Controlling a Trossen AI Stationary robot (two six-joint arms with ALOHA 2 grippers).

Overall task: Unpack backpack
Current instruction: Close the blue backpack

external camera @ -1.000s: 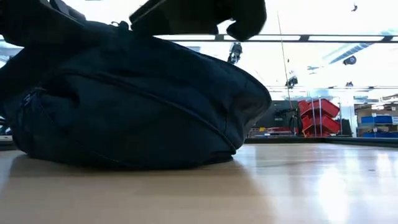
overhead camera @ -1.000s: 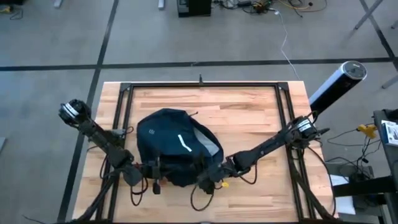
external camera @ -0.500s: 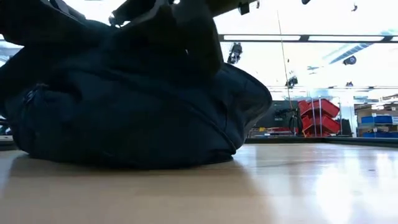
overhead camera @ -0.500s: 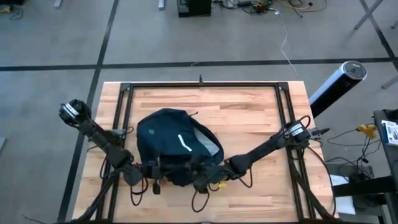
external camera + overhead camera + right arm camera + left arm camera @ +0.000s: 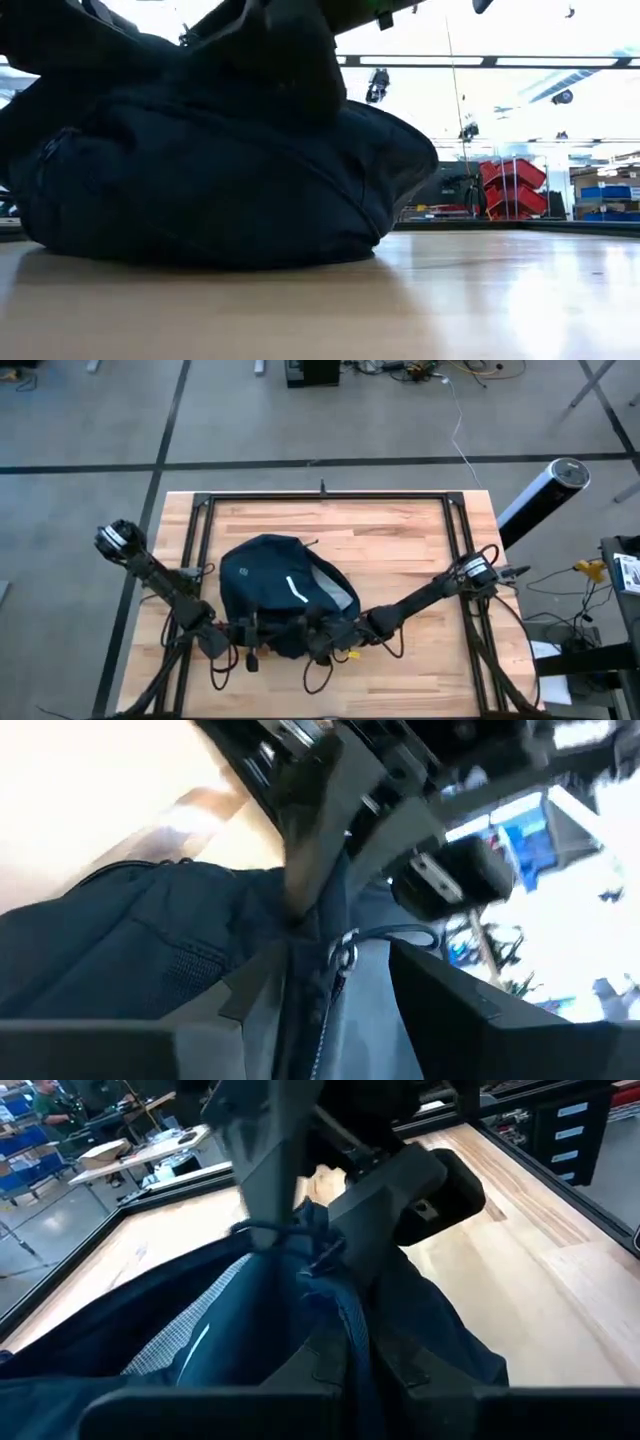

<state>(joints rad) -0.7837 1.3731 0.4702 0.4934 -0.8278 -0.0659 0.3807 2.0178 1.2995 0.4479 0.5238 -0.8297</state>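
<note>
The dark navy backpack [image 5: 275, 585] lies on its side on the wooden table, left of the middle. A short white stripe [image 5: 297, 592] and grey lining [image 5: 338, 598] show on top. My left gripper [image 5: 255, 632] is shut on the bag's near rim. My right gripper [image 5: 318, 640] is open close beside it. Its fingers [image 5: 250, 992] stand on either side of the zipper seam and the metal pull ring [image 5: 345, 955]. In the low view the backpack [image 5: 220, 180] fills the left half, and the right arm [image 5: 290, 60] rests over its top. My left gripper pinches the fabric rim of the backpack's opening [image 5: 350, 1365] between its two fingers, beside the zipper. It comes nearly level from the table's near left. The rim is pulled up into a ridge, and the bag's body rests on the table.
Black frame rails [image 5: 320, 497] run along the table's far, left and right edges. Black cable loops [image 5: 318, 682] hang by the near edge under the arms. Bare wood [image 5: 400, 550] lies to the right of the bag and beyond it.
My right gripper has moved toward the table's left edge and down onto the backpack's top near rim, closing up to the left gripper. The backpack has stayed where it was.
</note>
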